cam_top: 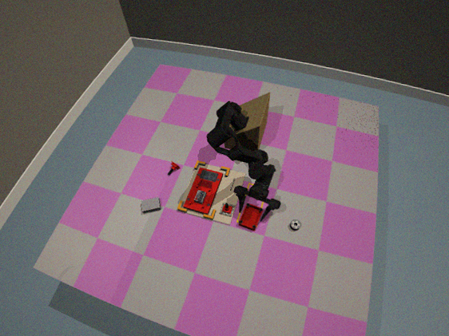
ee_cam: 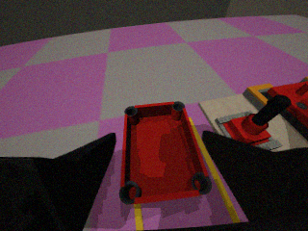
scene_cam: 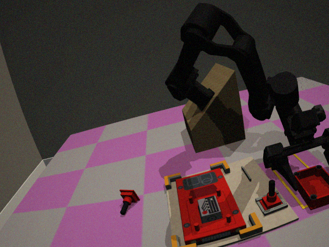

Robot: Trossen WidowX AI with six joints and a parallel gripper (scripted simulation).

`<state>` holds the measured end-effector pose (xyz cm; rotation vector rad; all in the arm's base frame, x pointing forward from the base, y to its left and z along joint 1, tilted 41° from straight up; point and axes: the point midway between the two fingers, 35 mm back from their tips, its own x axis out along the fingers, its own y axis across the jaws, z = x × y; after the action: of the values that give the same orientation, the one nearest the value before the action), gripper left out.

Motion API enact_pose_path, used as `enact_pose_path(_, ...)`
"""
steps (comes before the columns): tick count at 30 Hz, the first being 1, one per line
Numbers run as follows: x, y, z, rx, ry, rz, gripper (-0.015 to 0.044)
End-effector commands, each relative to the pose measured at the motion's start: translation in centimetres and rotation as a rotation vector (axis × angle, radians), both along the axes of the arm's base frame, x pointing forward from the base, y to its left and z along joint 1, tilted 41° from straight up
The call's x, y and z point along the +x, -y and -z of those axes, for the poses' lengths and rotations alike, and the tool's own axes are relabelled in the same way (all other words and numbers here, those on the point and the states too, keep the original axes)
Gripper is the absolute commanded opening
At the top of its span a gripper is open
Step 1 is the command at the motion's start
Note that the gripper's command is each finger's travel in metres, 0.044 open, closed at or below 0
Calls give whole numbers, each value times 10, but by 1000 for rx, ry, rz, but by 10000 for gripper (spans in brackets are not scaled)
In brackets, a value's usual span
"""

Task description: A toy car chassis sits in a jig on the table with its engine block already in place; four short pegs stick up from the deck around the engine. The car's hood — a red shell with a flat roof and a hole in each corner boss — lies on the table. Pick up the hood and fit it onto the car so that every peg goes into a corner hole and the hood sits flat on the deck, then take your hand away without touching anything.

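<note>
The red hood (cam_top: 250,217) (scene_cam: 316,186) (ee_cam: 149,149) lies on the table, like a shallow tray with raised walls, its hollow side up and a dark ringed hole at each corner. My gripper (cam_top: 252,215) (ee_cam: 160,136) is open and empty, with one finger on each long side of the hood, apart from it. Fingertip height is hard to tell. The red chassis (cam_top: 212,193) (scene_cam: 185,207) (ee_cam: 294,96) sits in the jig (cam_top: 221,220) (scene_cam: 281,217) between orange corner brackets. The engine block (cam_top: 200,196) (scene_cam: 209,208) is on its deck, with short red pegs around it.
A red base with an upright black post (cam_top: 227,208) (scene_cam: 271,186) (ee_cam: 271,110) stands between chassis and hood. A yellow outline (scene_cam: 288,187) (ee_cam: 212,166) is under the hood area. A tan wedge (cam_top: 259,115) (scene_cam: 220,80), grey block (cam_top: 151,205), red-black piece (cam_top: 174,167) (scene_cam: 128,196) and metal ring (cam_top: 291,226) lie around.
</note>
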<state>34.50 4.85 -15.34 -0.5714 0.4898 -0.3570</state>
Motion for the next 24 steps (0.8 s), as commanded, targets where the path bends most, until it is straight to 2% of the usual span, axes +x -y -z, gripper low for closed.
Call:
enact_pose_path(1,0,1,3,5,-1,0,440)
enact_pose_path(10,0,4,6,6,-6,5,440)
enact_pose_path(13,0,3,4,1,-5,5,361)
enact_pose_path(23,0,3,4,1,-5,5,295)
enact_pose_path(24,0,3,3,1,-6,5,268)
